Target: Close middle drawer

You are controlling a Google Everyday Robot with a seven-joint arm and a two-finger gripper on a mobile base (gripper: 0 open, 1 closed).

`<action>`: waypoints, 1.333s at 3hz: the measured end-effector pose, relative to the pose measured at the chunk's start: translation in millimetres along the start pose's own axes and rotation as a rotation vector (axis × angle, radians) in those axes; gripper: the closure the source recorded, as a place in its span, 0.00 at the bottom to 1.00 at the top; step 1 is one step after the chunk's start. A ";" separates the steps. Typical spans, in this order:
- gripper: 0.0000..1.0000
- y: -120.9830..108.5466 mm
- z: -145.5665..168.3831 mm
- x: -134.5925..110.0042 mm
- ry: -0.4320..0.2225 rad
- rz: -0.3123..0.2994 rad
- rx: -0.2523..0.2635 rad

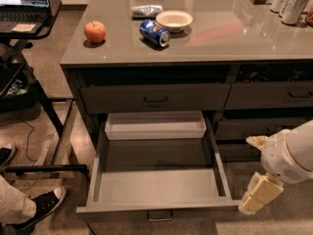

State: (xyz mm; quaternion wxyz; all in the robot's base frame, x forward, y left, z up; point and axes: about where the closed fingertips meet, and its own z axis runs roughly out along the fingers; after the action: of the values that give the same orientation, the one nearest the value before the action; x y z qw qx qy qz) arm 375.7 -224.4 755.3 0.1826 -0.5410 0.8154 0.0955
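Observation:
The middle drawer (156,182) stands pulled far out of the dark-grey cabinet, its long grey inside bare. A pale shallow tray insert (155,126) sits at its back. Its front edge is at the bottom of the camera view, with the small bar handle (160,215) just below. My gripper (249,176) hangs at the drawer's right front corner, just outside the right side wall, on a white arm (293,155). Its cream fingers (259,195) are spread apart and hold nothing.
The top drawer (154,99) above is shut. On the counter (230,38) lie an apple (95,32), a blue can (154,32) on its side, a bowl (174,19) and cans at back right (293,1). A laptop stand (29,18) and a person's shoes (44,204) are at left.

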 end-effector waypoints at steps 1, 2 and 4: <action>0.00 17.6 30.0 21.8 -0.022 0.015 -0.023; 0.00 56.0 104.5 61.5 -0.031 0.066 -0.081; 0.41 106.9 246.6 102.9 -0.100 0.119 -0.151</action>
State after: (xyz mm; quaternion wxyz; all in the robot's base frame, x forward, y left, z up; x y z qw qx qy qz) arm 289.8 -182.1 483.9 0.1756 -0.4984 0.8265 0.1941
